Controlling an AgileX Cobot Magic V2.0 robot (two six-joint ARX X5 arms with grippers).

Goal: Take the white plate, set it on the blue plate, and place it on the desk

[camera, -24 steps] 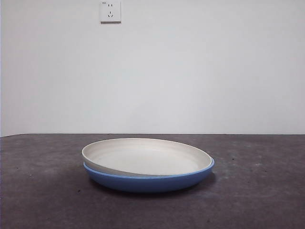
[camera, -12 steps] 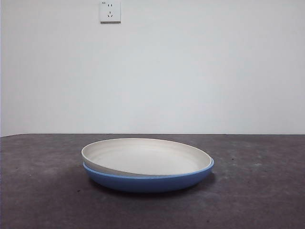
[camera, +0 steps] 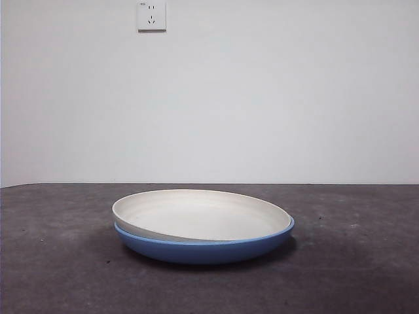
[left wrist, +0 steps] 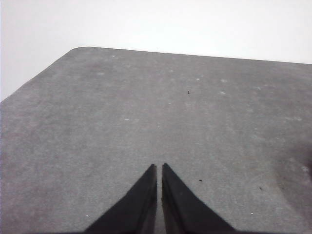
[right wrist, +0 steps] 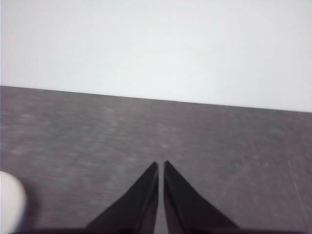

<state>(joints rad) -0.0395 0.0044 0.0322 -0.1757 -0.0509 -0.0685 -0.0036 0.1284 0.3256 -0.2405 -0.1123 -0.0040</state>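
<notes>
The white plate [camera: 196, 214] lies inside the blue plate [camera: 209, 248] in the middle of the desk [camera: 52, 261] in the front view. It sits slightly askew, its left rim raised above the blue rim. No arm shows in the front view. My left gripper [left wrist: 159, 166] is shut and empty above bare desk [left wrist: 97, 122]. My right gripper [right wrist: 161, 164] is shut and empty above the desk [right wrist: 73, 126]. A blurred white edge, probably the white plate [right wrist: 9, 202], shows at the side of the right wrist view.
A white wall with a socket [camera: 151, 16] stands behind the desk. The desk's rounded corner [left wrist: 80, 49] and far edge show in the left wrist view.
</notes>
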